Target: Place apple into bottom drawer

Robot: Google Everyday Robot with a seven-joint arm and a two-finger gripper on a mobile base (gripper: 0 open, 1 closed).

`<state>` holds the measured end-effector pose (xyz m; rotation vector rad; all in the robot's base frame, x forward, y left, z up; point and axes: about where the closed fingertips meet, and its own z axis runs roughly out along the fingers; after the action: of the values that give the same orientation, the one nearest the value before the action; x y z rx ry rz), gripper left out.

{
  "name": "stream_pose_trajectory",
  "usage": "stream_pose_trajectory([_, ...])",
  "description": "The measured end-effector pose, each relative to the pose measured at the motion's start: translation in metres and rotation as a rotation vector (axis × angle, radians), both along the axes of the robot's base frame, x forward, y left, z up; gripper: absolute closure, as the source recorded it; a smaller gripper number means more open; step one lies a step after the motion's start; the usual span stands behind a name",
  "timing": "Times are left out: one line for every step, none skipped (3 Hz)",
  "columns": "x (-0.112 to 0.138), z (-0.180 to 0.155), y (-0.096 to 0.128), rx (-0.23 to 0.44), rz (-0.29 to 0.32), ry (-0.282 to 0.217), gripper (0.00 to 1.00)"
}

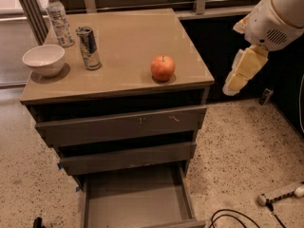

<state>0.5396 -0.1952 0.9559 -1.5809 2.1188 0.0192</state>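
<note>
White bowl (43, 60) is seen at far left of the tabletop (128, 37), upright, near the left edge. Clear plastic bottle (59, 18) is set behind it in the upper left of the frame, upright, cap on. Metal can (89, 48) is placed just right of the bowl, upright, apart from both bowl and bottle.

The apple (163, 67) is located right of centre on the tabletop, near the front edge, stem up. It is well apart from the can and is touched by nothing.

Below the tabletop three drawers are stacked. Top drawer (121, 126) is marked with light scratches on its front. Middle drawer (128, 156) is set just under it. The bottom drawer (135, 198) is pulled out toward the lower edge of the frame, and its flat grey inside is exposed. Small blue tape bits (60, 166) are seen at the left side of the drawer stack.

The gripper (236, 82) is held in the air at the right of the frame, off the right edge of the tabletop and about level with the apple, pointed down and left. Nothing is held in it. It is fully open. The white arm housing (278, 18) is seen above it in the upper right corner.

A power strip (280, 194) and a black cable (232, 217) are laid on the speckled floor (237, 146) at lower right.
</note>
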Motion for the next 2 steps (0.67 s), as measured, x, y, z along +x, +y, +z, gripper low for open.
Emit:
stream_pose_trajectory([0.044,-0.003,0.005,0.097,-0.018,-0.068,0.00])
stream_pose_trajectory([0.104,-0.003,0.030,0.231,0.006,-0.126,0.00])
